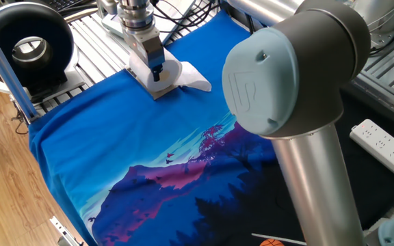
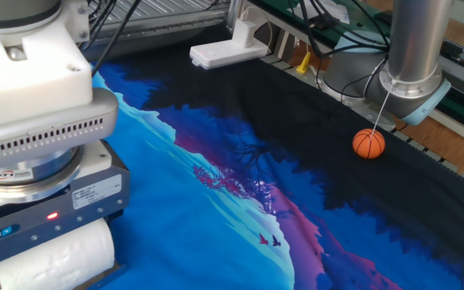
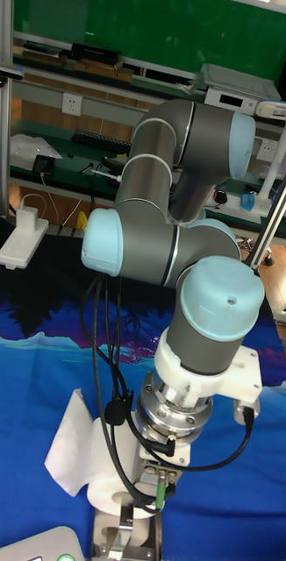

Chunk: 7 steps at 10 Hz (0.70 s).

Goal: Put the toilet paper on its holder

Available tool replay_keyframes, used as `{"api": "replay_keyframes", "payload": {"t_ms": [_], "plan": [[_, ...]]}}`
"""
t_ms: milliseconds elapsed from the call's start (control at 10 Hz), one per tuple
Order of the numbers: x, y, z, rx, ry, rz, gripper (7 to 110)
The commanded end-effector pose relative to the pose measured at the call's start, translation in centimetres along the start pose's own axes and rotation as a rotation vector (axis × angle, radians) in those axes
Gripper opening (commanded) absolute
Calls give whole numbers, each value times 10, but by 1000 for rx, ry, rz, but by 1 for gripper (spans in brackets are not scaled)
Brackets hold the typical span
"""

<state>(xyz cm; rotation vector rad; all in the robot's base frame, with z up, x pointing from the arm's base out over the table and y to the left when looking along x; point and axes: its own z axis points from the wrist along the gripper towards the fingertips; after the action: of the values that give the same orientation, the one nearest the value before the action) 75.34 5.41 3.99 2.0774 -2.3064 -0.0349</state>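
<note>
The toilet paper [image 1: 174,70] is a fat white roll at the far end of the blue cloth, with its loose sheet [image 1: 195,83] trailing to the right. My gripper [image 1: 159,80] comes down from above and is shut on the roll, one pale finger across its front. The other fixed view shows the roll [image 2: 55,259] directly beneath the gripper body. In the tall fixed view the roll [image 3: 103,460] and its sheet [image 3: 71,449] sit beside the gripper [image 3: 130,526]. The holder is under and beside the roll.
A blue and black printed cloth [image 1: 115,157] covers the table. An orange ball [image 2: 369,143] and a white block [image 2: 225,51] lie on its dark part. A black ring-shaped device [image 1: 29,46] and a power strip [image 1: 388,147] flank the table. My arm's large joint [image 1: 286,68] fills the foreground.
</note>
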Motion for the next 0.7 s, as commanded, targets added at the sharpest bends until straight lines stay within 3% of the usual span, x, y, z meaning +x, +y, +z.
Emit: {"api": "replay_keyframes", "payload": {"t_ms": [0, 200, 400, 600], "plan": [[-3, -1, -1, 2, -15, -15, 7], [-3, -11, -1, 45, -14, -25, 7], [-7, -11, -1, 42, -32, -35, 7], [-6, -26, 3, 51, -25, -38, 7]]}}
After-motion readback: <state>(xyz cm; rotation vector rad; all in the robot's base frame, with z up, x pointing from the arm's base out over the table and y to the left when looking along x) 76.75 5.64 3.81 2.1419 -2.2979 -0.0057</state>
